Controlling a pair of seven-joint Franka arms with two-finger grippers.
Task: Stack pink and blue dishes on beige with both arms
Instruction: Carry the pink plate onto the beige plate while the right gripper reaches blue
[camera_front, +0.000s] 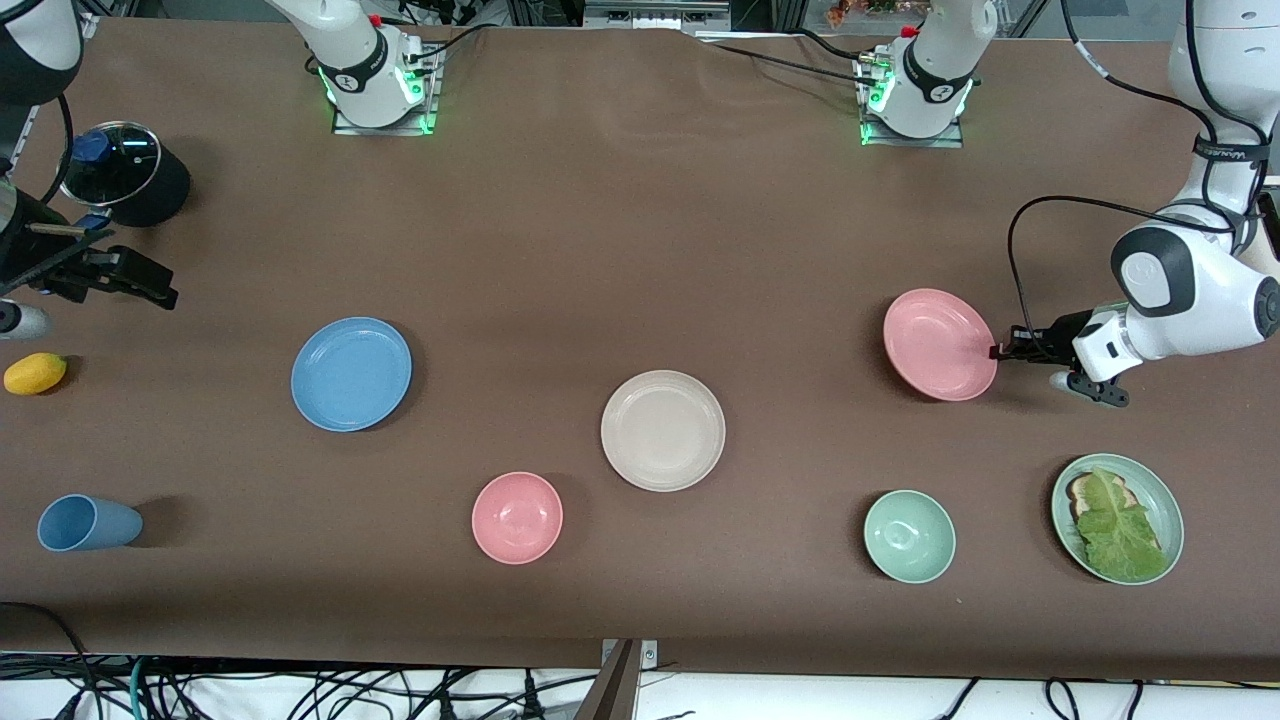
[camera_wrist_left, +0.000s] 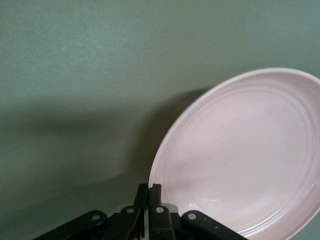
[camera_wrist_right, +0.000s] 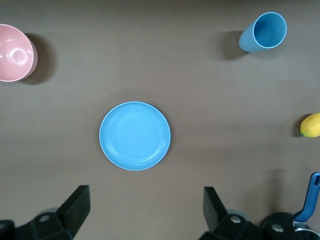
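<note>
Nearest the front camera sit the small pink bowl, the green bowl, the lettuce plate and the blue cup standing upright; none belongs to this task.

Beige plate: mid-table, flat, nothing on it. No stacking done yet.

Left gripper: my fingers are pinched together on the rim of the pink plate, at its edge toward the left arm's end of the table. In the left wrist view the plate tilts up from the cloth, with a shadow under its raised side, so I judge it lifted or just leaving the table.

Right gripper: up in the air near the right arm's end of the table, over bare cloth close to the black lidded pot and the lemon. Its fingers stand wide apart, holding nothing. The blue plate lies flat, well apart from the beige one; the right wrist view looks straight down on it.

Step in hand: pick-up of pink. Next, as I judge it: carry pink over beige, level it, lower until the rims nest, let go. Risk: an edge pinch may let the plate swing. Right arm must then descend to the blue rim.
</note>
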